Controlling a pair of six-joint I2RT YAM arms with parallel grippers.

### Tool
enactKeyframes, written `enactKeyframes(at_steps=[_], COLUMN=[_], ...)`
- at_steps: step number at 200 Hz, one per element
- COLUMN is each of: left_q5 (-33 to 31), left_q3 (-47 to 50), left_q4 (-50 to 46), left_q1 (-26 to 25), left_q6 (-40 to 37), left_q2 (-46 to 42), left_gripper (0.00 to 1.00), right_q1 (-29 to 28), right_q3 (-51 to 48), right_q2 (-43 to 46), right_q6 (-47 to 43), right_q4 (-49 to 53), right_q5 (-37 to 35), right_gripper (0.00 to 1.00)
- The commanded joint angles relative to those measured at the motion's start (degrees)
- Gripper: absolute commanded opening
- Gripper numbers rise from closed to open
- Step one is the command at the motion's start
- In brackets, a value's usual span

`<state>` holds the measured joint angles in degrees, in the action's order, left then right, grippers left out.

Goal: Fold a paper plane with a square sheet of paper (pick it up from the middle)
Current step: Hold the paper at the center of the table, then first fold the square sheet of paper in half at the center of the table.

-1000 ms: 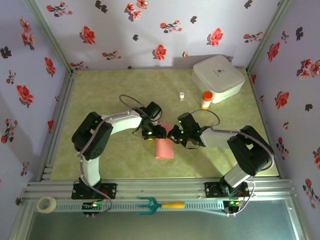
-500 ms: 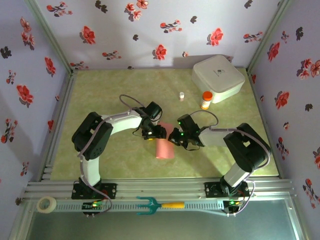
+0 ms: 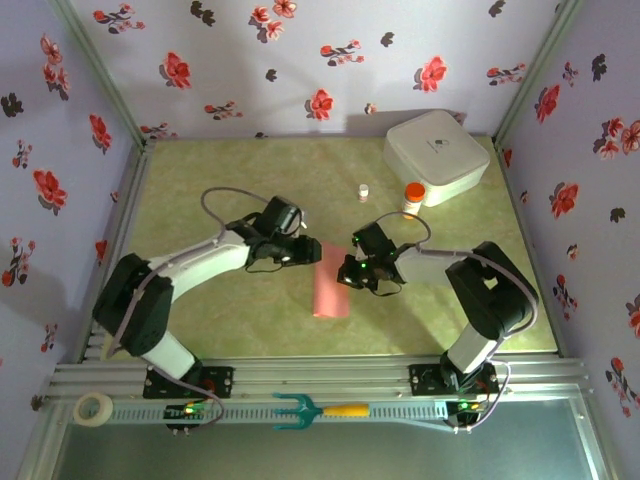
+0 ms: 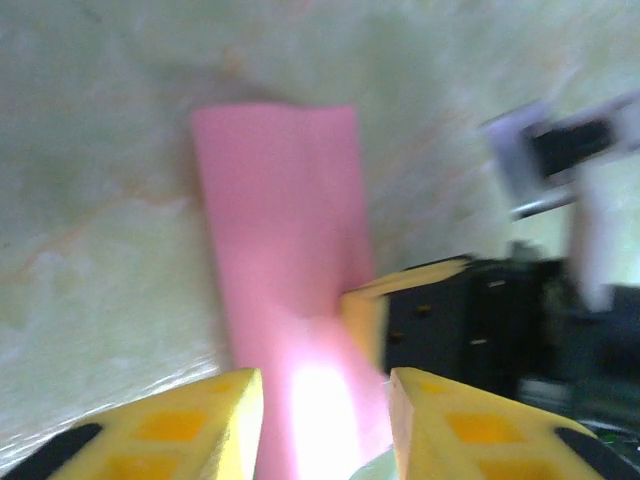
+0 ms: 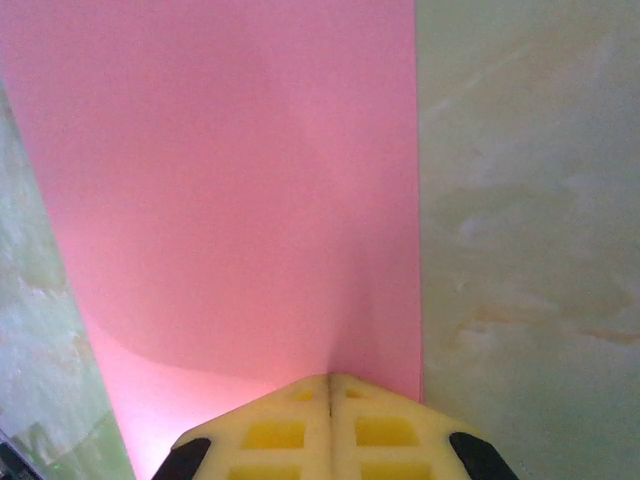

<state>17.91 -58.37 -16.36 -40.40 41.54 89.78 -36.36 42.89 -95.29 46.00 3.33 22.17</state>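
The square sheet of paper (image 3: 328, 290), salmon pink, lies on the table folded into a long narrow strip. My right gripper (image 3: 345, 272) is at the strip's right edge, about midway along its length. In the right wrist view this gripper (image 5: 330, 380) is shut on the paper (image 5: 230, 180), which puckers at the closed fingertips. My left gripper (image 3: 308, 252) is at the strip's far left corner. In the blurred left wrist view it (image 4: 325, 385) is open, its yellow fingers apart on either side of the paper (image 4: 285, 230). One right fingertip (image 4: 365, 310) touches the strip just ahead.
A white rounded box (image 3: 436, 150) stands at the back right, with an orange-capped bottle (image 3: 411, 197) and a small white vial (image 3: 363, 192) in front of it. A teal fork (image 3: 320, 409) and a tape roll (image 3: 93, 408) lie on the near rail.
My left arm has swung out to the left and its gripper has drawn back to the strip's far left corner, jaws narrower than before. More of the strip shows. The right gripper has held its place.
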Motion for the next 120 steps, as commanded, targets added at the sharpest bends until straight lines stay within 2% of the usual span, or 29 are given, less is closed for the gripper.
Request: enactKeyframes(at_steps=[1, 83, 120], left_q5=[6.31, 11.68, 13.93], left_q3=[3.08, 5.28, 4.86], left_q4=[8.82, 15.02, 16.79], left_q1=[1.37, 1.51, 1.54], left_q6=[2.82, 4.62, 4.83], left_q2=[0.5, 5.58, 9.1], left_gripper=[0.28, 0.13, 0.08], right_q1=[0.89, 1.99, 2.1], right_q3=[0.19, 7.96, 9.14], right_q2=[-2.7, -7.14, -7.89], right_q6=[-3.82, -15.44, -15.85], right_q4=[6.17, 14.48, 15.59], right_q5=[-1.31, 0.7, -0.12], right_gripper=[0.0, 0.0, 0.0])
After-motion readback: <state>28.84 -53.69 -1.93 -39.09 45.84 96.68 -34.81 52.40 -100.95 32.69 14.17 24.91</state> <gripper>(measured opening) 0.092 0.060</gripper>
